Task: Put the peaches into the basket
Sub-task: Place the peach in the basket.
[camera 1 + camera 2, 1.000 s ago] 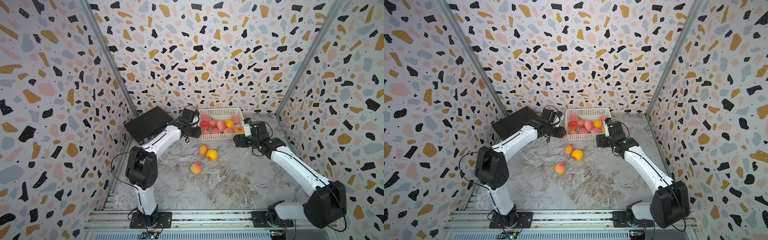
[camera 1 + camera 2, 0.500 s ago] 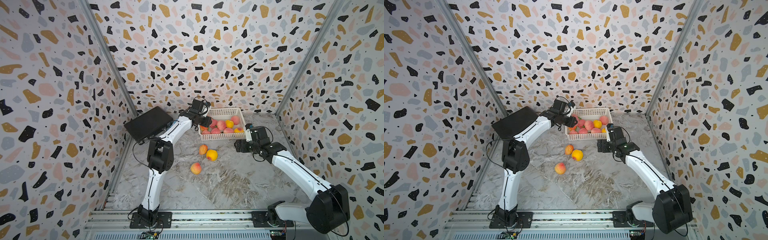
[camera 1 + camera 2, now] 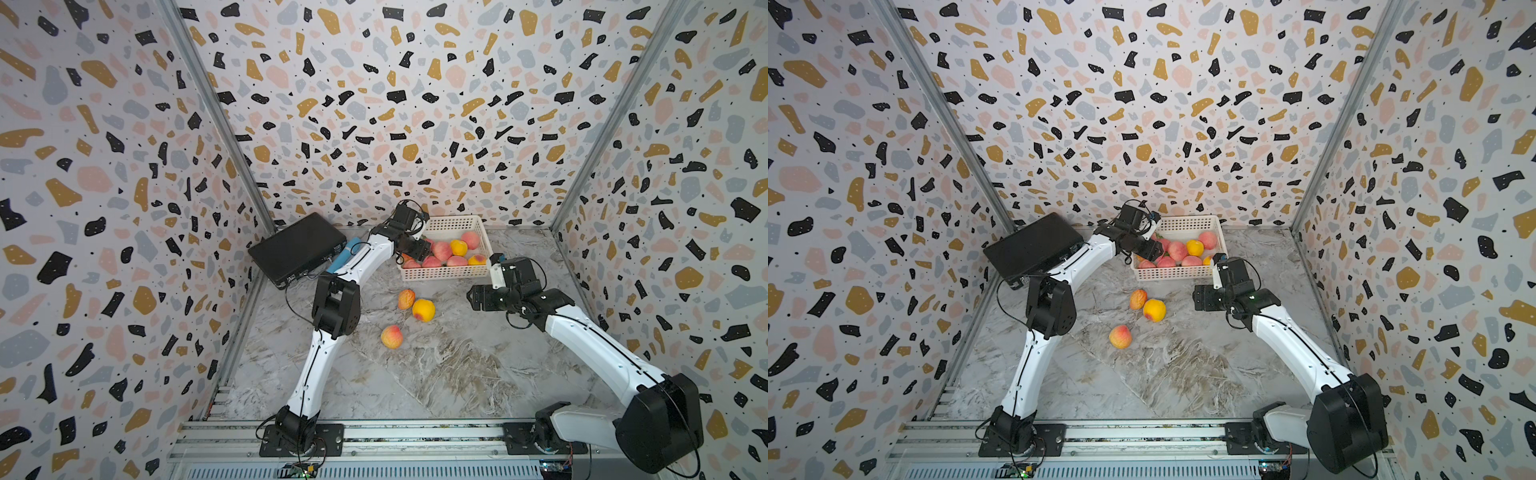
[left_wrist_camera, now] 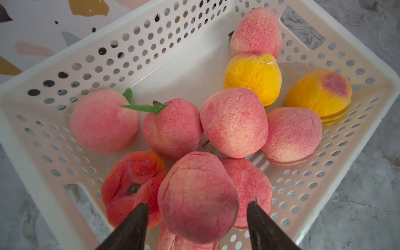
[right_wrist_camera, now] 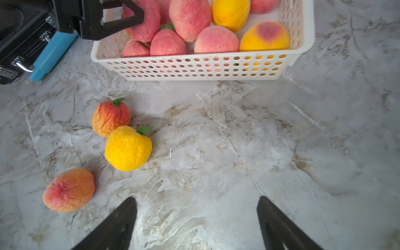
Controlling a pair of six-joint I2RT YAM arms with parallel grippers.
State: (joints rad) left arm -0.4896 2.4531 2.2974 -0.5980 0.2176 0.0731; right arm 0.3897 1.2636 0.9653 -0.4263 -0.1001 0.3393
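Three peaches (image 3: 423, 310) lie on the table (image 3: 457, 374); left hand (image 4: 198, 204), shut a second ago, now stands parted over the basket (image 4: 54, 155), its pink peach (image 4: 194, 184) loose atop the pile; right hand (image 5: 197, 198) open, empty, facing them

We see two arms alike: left arm (image 3: 307, 374), right arm (image 3: 598, 353). White rounded links, thin black line down each. We note bulky black housing at left elbow (image 3: 336, 305) and right elbow (image 3: 658, 424); small black bases (image 3: 297, 430). Thin black cables (image 3: 293, 301) loop loose beside joints. We spot white block (image 3: 496, 272) on right wrist. Left gripper (image 4: 198, 203), right gripper (image 5: 197, 197): matte black fingers (image 5: 116, 225), flat, tapering to blunt tips.
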